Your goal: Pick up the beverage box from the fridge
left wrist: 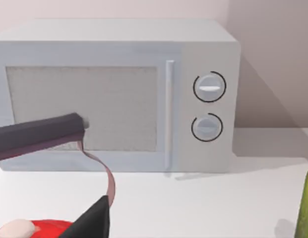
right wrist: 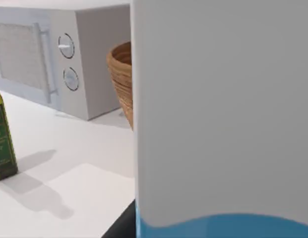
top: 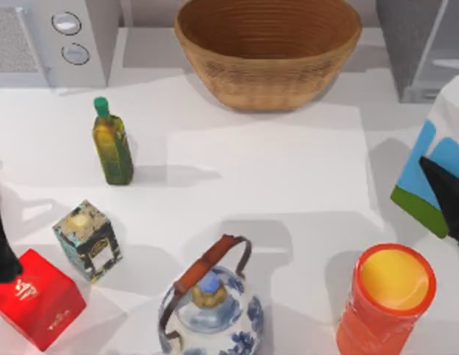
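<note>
The beverage box [top: 425, 174], white on top with sky-blue sides and a green base band, hangs tilted at the table's right edge, in front of the fridge [top: 425, 44]. My right gripper [top: 449, 198] is shut on it, one dark finger lying across its blue side. The carton's white and blue wall [right wrist: 223, 114] stands right in front of the right wrist camera. My left gripper [top: 1, 248] is parked at the table's left edge above a red box [top: 37, 299], its two dark fingers [left wrist: 39, 135] spread open with nothing between them.
A wicker basket [top: 267, 52] stands at the back centre and a light grey appliance with two knobs [top: 52, 41] at the back left. An olive oil bottle [top: 112, 144], a teal-and-black box [top: 87, 240], a blue-and-white teapot [top: 211, 307] and an orange cup [top: 388, 303] stand on the table.
</note>
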